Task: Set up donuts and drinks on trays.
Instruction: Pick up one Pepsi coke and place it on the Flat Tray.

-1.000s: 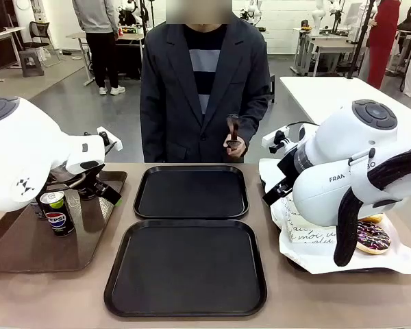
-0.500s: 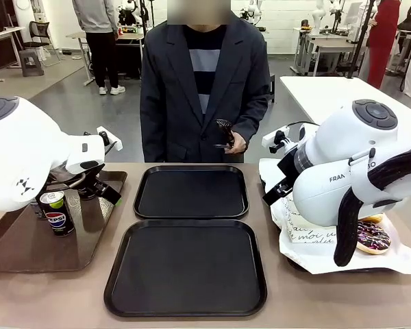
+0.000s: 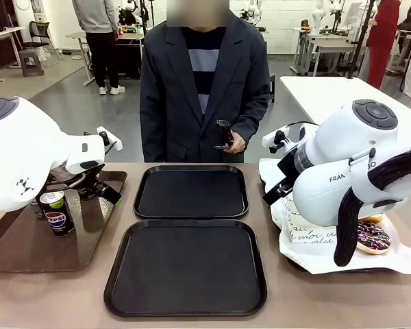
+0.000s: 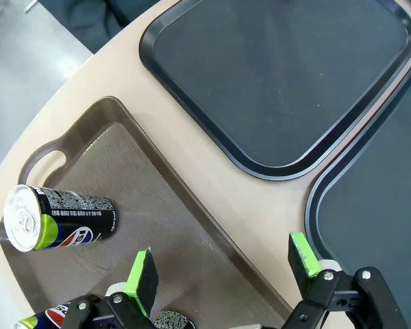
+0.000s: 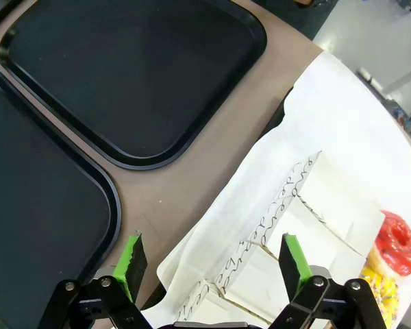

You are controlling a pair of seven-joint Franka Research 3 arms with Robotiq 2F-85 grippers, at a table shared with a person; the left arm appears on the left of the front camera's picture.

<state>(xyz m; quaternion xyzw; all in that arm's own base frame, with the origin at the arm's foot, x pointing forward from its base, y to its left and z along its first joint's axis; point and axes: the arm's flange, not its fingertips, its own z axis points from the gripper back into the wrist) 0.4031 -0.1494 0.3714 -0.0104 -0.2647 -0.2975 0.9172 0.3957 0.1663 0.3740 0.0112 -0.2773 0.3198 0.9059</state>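
1. Black trays (image 3: 191, 193) sit mid-table, one behind the other with their edges almost touching. Both are bare, so nothing is set up yet.
2. Pepsi cans (image 3: 57, 214) stand on the brown tray (image 3: 27, 253) at the robot's left. Donuts (image 3: 373, 236) lie on the white paper sheet (image 5: 342, 137) at its right, beside printed paper sleeves (image 5: 288, 226).
3. The left gripper (image 4: 224, 267) hangs over the brown tray's inner rim, jaws spread wide and empty. The right gripper (image 5: 212, 264) hangs over the paper's edge, likewise wide and empty.
4. Risks, as I judge them: a slim can may topple if one finger clips it before the pinch. Soft glaze may smear, or a donut may crush under a hard squeeze. A sleeve may drag the loose paper along.
5. Count: two black trays. Two cans show plainly, with perhaps a third top at the left wrist view's bottom edge. At least three donuts: one chocolate-sprinkle, a red donut (image 5: 397, 236) and a yellow donut (image 5: 378, 286). The sleeves overlap too much to count.
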